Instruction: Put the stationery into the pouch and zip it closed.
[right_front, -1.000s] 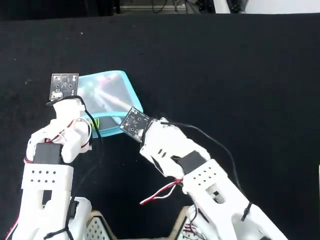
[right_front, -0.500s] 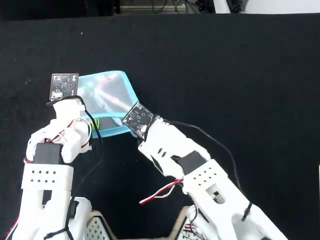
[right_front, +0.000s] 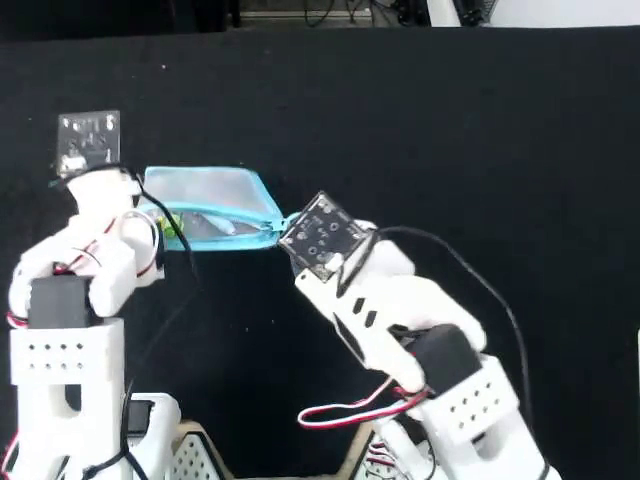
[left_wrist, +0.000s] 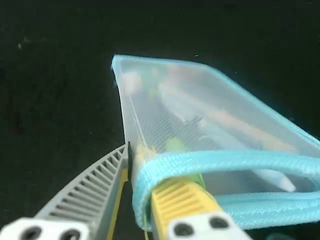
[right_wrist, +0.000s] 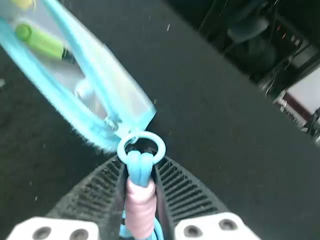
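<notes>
The translucent pouch (right_front: 205, 200) with teal trim hangs stretched between both grippers above the black table. Pens lie inside it, one of them a green marker (right_wrist: 40, 42). My left gripper (left_wrist: 137, 187) is shut on the pouch's (left_wrist: 200, 125) end edge, with the grey finger (left_wrist: 90, 200) outside and the yellow pad (left_wrist: 180, 202) against the teal band. At the opposite end, my right gripper (right_wrist: 140, 185) is shut on the zipper pull (right_wrist: 141, 165), a blue cord with a pink wrap below a teal ring. The two zip edges of the pouch (right_wrist: 90, 85) stand apart near the slider.
The black table (right_front: 470, 130) stretches wide to the right and behind the pouch. Cables and dark equipment (right_front: 330, 12) lie beyond its far edge. The left arm (right_front: 70, 290) and the right arm (right_front: 400, 320) stand apart at the front.
The pouch has gone from lying flat to being held up on edge and pulled taut. The left gripper moved up, while the right gripper moved up a little more.
</notes>
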